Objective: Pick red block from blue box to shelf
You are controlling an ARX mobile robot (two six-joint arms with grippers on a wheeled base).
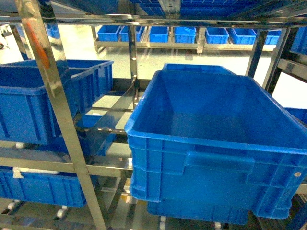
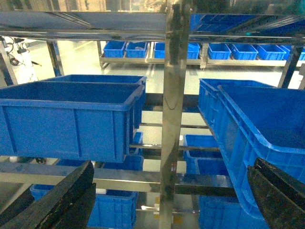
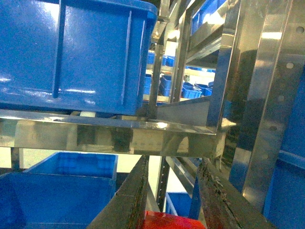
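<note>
Right wrist view is showing our right tool (image 3: 169, 210) pinching the red block (image 3: 164, 221), glossy plastic, between 2 dark scuffed fingers, so we're guessing pickup is done. We're facing the shelf (image 3: 119, 133), shiny steel rails, placing still to do. Left tool (image 2: 167, 200) is hanging spread wide, empty. Ribbed blue crates (image 1: 216, 143) everywhere.

R gripper (image 3: 174, 200) low in frame, fingers (image 3: 126, 200) either side of red block (image 3: 167, 222), only its top edge showing. Steel shelf (image 3: 109, 133) rail just ahead. Dark blue ribbed crate (image 3: 76, 52) sits above rail; another crate (image 3: 57, 191) below-left.
</note>
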